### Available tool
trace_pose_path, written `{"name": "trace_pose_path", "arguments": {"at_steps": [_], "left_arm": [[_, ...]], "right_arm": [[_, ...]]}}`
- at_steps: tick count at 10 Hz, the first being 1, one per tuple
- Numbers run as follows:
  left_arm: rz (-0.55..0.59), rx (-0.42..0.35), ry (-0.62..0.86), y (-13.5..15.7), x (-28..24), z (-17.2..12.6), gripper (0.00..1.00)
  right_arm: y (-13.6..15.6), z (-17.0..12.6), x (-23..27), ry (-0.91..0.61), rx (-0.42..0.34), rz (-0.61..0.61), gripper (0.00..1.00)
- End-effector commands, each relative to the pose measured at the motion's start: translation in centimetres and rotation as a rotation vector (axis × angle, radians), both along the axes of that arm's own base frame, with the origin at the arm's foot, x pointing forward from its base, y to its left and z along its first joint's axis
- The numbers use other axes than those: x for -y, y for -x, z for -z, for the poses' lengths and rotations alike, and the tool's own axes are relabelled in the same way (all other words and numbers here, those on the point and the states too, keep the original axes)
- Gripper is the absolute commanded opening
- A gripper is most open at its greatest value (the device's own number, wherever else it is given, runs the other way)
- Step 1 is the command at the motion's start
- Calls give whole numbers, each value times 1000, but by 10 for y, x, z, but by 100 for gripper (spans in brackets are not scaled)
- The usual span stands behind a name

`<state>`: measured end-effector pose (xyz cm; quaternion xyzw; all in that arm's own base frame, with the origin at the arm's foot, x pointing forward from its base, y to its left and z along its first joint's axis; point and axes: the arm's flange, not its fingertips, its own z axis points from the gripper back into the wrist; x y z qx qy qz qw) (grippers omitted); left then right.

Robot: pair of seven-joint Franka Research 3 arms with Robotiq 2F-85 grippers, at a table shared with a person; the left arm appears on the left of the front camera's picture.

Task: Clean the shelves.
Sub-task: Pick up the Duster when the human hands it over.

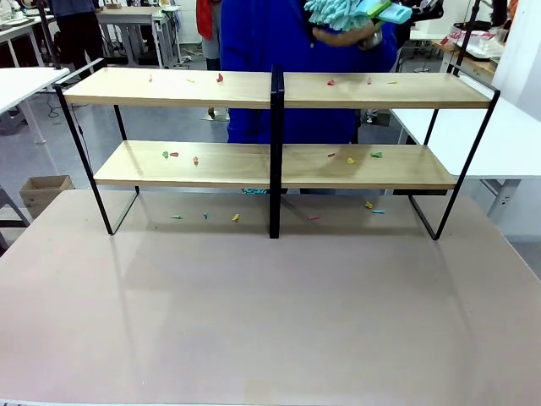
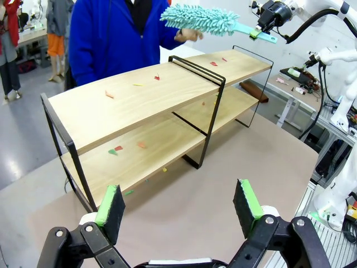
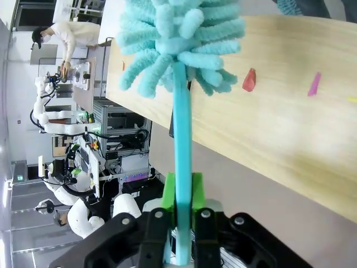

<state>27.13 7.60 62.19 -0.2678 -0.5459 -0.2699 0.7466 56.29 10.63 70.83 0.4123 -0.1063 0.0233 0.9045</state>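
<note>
The shelves [image 1: 169, 87] stand on the table [image 1: 270, 321], strewn with scraps [image 1: 220, 78]; our right gripper [image 3: 182, 191] is clamped on the duster [image 3: 181, 39] handle, our left gripper [image 2: 181, 204] gapes empty, so next we likely sweep the top board.

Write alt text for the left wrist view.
The right gripper is shut on the handle of a teal duster above the shelves, with a person's hand at its fluffy head. Small coloured scraps dot both boards, and the left gripper hangs open in the foreground.
</note>
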Motion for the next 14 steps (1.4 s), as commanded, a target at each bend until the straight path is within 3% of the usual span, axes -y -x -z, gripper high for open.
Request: {"name": "trace_pose_path", "arguments": {"at_steps": [1, 4, 8, 10, 13, 14], "left_arm": [[6, -1, 5, 0, 0, 0, 100], [6, -1, 5, 0, 0, 0, 100], [6, -1, 5, 0, 0, 0, 100], [6, -1, 5, 0, 0, 0, 100], [6, -1, 5, 0, 0, 0, 100], [6, -1, 5, 0, 0, 0, 100]], "right_arm": [[2, -6, 1, 18, -11, 16, 0], [46, -21, 46, -8, 82, -96, 0], [178, -26, 166, -74, 96, -335, 0], [240, -24, 236, -161, 204, -417, 0], [289, -1, 298, -211, 378, -445, 0], [294, 6, 311, -227, 423, -469, 0]]}}
